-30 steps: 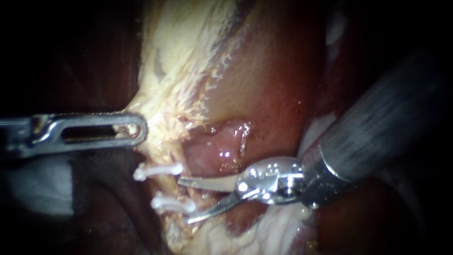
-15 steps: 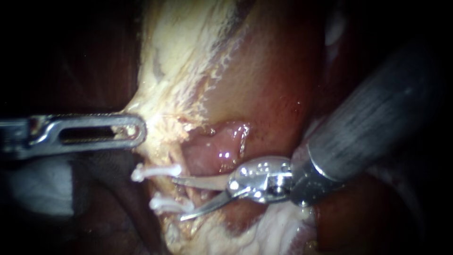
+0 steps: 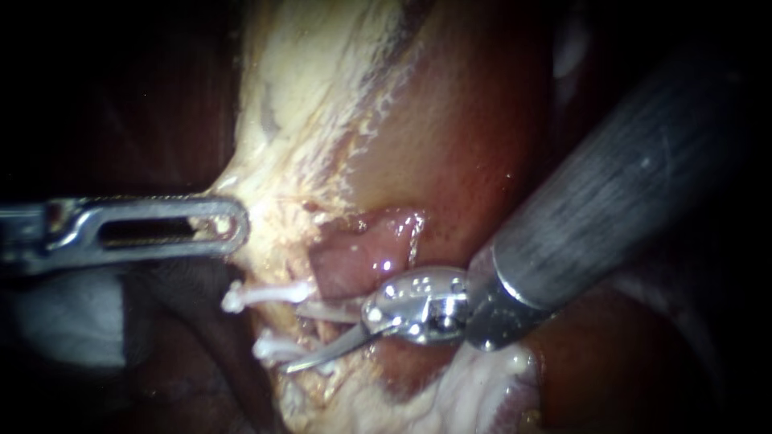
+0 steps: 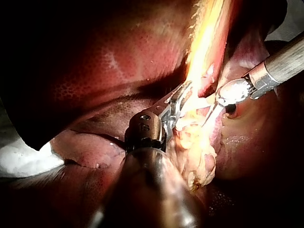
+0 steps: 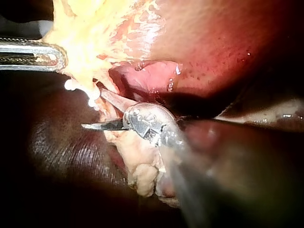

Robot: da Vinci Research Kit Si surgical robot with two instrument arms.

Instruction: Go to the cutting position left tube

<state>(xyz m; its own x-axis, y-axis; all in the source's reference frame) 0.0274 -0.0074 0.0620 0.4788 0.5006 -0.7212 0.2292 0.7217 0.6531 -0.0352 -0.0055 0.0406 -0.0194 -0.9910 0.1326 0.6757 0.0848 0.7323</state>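
Against dark liver [image 4: 95, 71], my right instrument [image 3: 292, 336] has slid left; its spread blades now straddle the tube [image 3: 315, 323] between clips [image 3: 269, 293].

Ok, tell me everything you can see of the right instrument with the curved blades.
The right instrument, of shiny silver metal on a thick dark grey shaft, comes in from the upper right. Two thin curved blades stand open at its tip, over pale yellowish tissue. The upper blade runs just under the upper white clip; the lower one passes the lower white clip. Whether they touch cannot be told.
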